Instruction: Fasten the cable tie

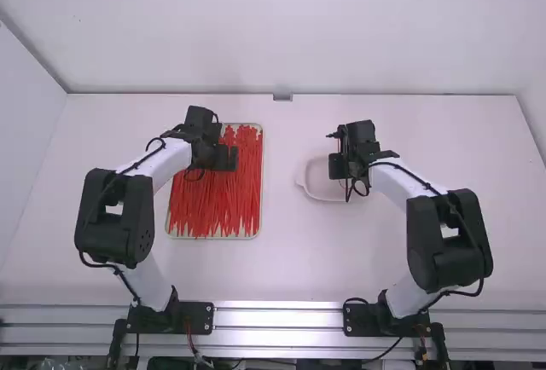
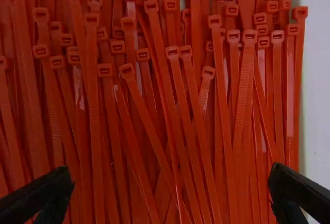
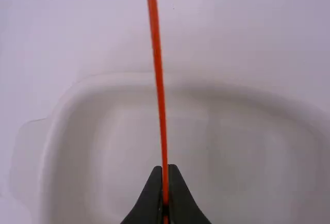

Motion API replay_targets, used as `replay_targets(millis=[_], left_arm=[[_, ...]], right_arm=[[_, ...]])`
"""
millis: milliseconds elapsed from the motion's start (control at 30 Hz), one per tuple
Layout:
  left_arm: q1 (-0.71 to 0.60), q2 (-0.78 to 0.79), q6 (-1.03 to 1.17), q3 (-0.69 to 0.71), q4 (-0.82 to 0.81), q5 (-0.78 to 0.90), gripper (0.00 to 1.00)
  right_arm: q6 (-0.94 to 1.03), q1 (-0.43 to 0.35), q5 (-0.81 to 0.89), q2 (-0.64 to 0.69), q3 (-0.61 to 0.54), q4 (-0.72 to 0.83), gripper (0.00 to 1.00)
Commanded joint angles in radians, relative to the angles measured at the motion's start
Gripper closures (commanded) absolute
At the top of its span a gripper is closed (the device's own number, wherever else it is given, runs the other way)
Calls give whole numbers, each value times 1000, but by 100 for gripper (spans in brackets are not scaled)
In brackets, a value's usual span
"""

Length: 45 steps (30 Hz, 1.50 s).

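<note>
A thick pile of red cable ties lies in a shallow rectangular tray left of the middle. My left gripper hovers low over the pile's far end. Its fingers stand wide open above the cable ties, with the square heads pointing away. My right gripper hangs over a white dish right of the middle. The right gripper is shut on a single red cable tie, whose strap runs straight out from the fingertips across the dish.
The white table spreads open around both arms, with walls at the back and left. A metal rail carrying the arm bases runs along the front edge.
</note>
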<state>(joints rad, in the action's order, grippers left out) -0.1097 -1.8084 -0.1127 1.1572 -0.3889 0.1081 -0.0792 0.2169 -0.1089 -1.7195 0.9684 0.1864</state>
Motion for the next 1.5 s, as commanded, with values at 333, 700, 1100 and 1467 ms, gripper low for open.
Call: replay_targets(millis=[333, 700, 1100, 1467], left_arm=[[-2, 11, -3, -12, -12, 14, 1], [-2, 11, -3, -12, -13, 14, 1], [-2, 11, -4, -12, -9, 14, 0], [3, 44, -14, -12, 2, 14, 1]], right_arm=[[-3, 1, 6, -12, -16, 3, 100], [-3, 0, 5, -12, -16, 1, 89], [-21, 0, 61, -11, -16, -30, 2], [-21, 0, 66, 32, -16, -48, 2]])
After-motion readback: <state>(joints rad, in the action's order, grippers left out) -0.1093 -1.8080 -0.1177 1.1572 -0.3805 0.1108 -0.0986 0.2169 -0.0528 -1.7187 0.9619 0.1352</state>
